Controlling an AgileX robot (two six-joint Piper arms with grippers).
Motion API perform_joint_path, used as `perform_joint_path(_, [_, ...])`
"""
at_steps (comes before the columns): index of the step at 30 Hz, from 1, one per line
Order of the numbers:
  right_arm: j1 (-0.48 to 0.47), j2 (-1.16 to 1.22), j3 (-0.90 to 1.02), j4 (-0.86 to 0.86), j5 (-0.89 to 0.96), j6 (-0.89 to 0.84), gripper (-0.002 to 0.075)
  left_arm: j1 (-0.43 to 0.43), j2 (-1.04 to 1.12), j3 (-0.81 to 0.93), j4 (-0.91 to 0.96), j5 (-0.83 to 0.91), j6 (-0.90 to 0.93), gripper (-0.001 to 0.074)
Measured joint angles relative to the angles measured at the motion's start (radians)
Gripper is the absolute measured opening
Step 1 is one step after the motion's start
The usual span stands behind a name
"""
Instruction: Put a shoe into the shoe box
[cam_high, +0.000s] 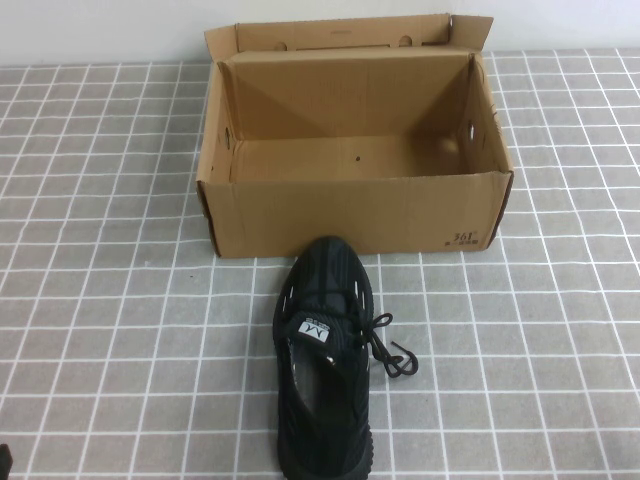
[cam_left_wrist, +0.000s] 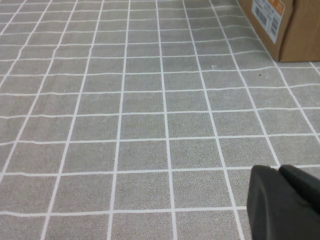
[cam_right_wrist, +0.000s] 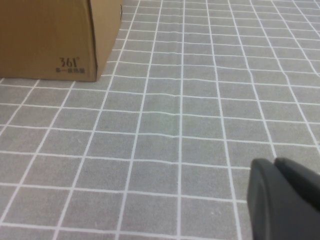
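Observation:
The black knit shoe (cam_high: 325, 360) lies on the tiled table in front of the shoe box, toe almost at the box's front wall and heel toward the near edge. The brown cardboard shoe box (cam_high: 350, 215) stands open and empty, flaps up at the back. A side of the shoe box (cam_left_wrist: 300, 30) with a white label appears in the left wrist view. Its printed front corner (cam_right_wrist: 50, 35) appears in the right wrist view. My left gripper (cam_left_wrist: 279, 169) is shut and empty, low over bare tiles left of the box. My right gripper (cam_right_wrist: 274, 161) is shut and empty, over tiles to the box's right.
A grey cloth with a white grid (cam_high: 120, 300) covers the table all round. The shoe's loose laces (cam_high: 392, 352) trail to its right. A white wall runs behind the box. A dark sliver of the left arm (cam_high: 3, 458) shows at the near left corner.

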Motion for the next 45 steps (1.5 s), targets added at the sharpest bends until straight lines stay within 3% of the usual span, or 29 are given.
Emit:
perform_joint_path(13, [0.000,0.000,0.000,0.037,-0.028,0.000,-0.0016,0.000,0.000,0.000,0.000,0.000,0.000,-0.0001])
perform_joint_path(22, [0.000,0.000,0.000,0.602,-0.233,0.000,-0.0016,0.000,0.000,0.000,0.000,0.000,0.000,-0.0001])
perform_joint_path(28, [0.000,0.000,0.000,0.764,-0.282,0.000,-0.0016,0.000,0.000,0.000,0.000,0.000,0.000,-0.0001])
perform_joint_path(34, [0.000,0.065,-0.137,0.754,0.012,0.000,-0.0016,0.000,0.000,0.000,0.000,0.000,0.000,-0.0001])
perform_joint_path(41, [0.000,0.458,-0.510,0.524,0.511,0.000,-0.0017,0.000,0.000,0.000,0.000,0.000,0.000,-0.0001])
perform_joint_path(45, [0.000,0.664,-0.650,0.407,0.656,-0.014,-0.0016,0.000,0.000,0.000,0.000,0.000,0.000,-0.0001])
